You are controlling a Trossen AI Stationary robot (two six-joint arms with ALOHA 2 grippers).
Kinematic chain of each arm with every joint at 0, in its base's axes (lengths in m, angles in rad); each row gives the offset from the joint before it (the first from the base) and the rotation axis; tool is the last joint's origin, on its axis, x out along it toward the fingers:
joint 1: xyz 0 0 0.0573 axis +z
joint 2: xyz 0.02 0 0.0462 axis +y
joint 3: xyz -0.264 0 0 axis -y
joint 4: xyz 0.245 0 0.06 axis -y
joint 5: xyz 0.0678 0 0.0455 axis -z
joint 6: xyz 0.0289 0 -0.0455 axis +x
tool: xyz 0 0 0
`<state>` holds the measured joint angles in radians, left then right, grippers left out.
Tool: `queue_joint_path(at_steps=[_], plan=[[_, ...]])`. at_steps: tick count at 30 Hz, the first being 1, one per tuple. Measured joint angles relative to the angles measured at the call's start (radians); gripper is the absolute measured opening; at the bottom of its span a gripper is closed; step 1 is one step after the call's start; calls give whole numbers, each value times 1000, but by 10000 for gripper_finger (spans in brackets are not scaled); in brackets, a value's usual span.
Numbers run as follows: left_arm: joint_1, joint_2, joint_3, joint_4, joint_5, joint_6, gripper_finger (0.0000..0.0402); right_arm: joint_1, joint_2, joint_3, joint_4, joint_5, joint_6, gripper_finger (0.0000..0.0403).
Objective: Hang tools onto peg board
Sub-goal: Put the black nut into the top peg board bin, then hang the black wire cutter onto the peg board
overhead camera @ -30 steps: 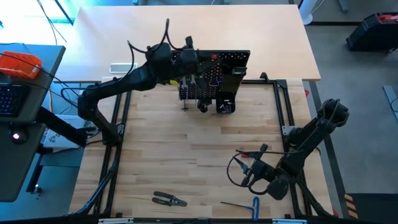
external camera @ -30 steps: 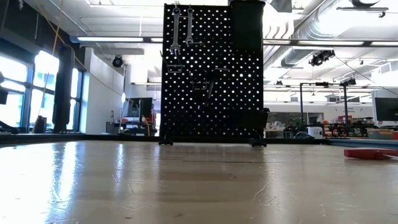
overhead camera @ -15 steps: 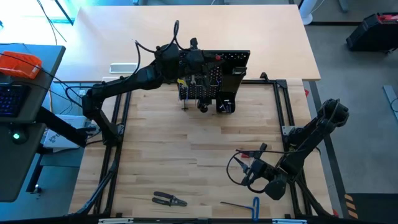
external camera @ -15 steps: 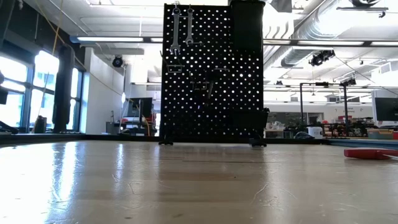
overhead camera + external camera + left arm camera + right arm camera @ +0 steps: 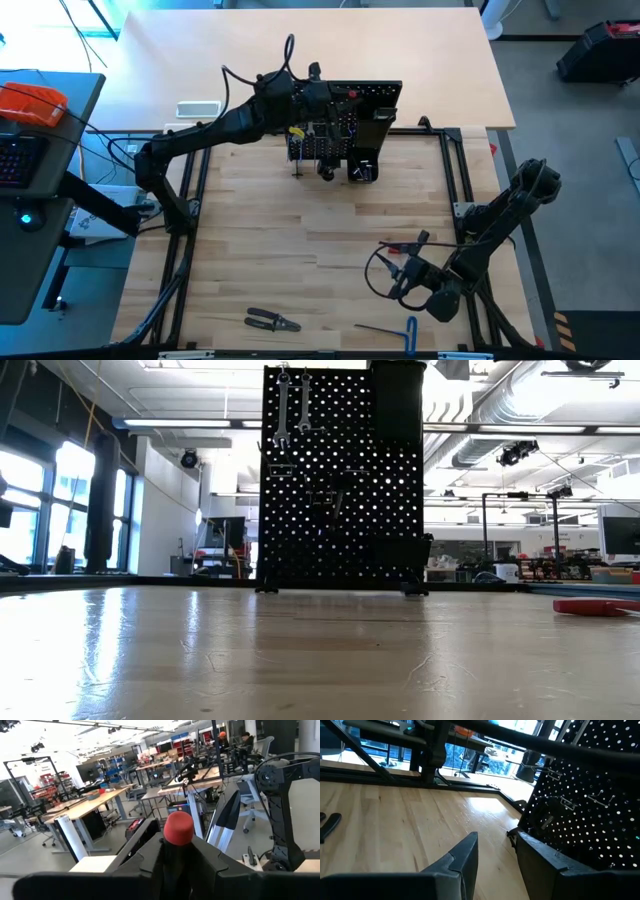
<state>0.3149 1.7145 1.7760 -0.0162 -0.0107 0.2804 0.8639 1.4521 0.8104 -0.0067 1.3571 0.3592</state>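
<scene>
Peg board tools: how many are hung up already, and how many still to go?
Done: two silver wrenches hang on the peg board. In hand: the left gripper, at the board's top edge, holds the red-handled screwdriver. Left: black-handled pliers and a blue-handled hex key lie on the table. The right gripper waits open and empty.

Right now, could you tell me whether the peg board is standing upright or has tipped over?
Upright: the low view shows the peg board standing vertically on the table, two wrenches hanging near its top.
</scene>
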Motion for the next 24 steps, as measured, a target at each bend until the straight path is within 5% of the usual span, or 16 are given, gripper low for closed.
queue_joint_path(at_steps=[7, 17, 24], plan=[[0, 0, 0, -15, 0, 18, 78, 0, 0, 0, -5, 0, 10, 126], [-2, 0, 0, -16, -1, 9, 168, 0, 0, 0, -13, 0, 34, 126], [-30, -29, 0, -79, -23, 41, 195, 1, 0, 0, -19, -11, 34, 126]])
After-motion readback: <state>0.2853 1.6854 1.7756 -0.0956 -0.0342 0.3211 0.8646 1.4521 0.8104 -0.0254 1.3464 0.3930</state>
